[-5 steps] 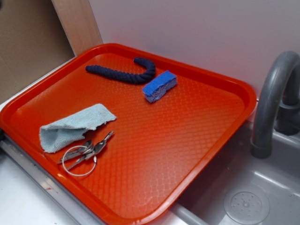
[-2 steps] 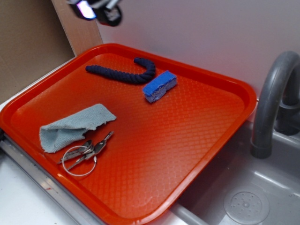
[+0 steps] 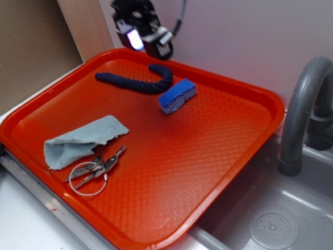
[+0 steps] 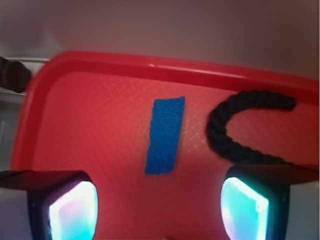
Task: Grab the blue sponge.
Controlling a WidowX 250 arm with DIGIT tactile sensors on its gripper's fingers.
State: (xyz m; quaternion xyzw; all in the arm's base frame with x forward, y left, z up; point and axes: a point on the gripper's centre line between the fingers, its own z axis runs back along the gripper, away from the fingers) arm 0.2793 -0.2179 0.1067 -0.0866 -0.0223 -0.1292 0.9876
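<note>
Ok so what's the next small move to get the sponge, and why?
Probably lower the gripper toward the sponge, moving slightly forward. It hangs above the tray's back edge with its fingers spread, the sponge lies ahead between them, and the rope sits close alongside.

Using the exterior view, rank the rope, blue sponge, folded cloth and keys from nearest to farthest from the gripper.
Gripper hangs above the tray's back edge.
1. Rope, just below it.
2. Blue sponge, to the right.
3. Folded cloth, front left.
4. Keys, frontmost.
</note>
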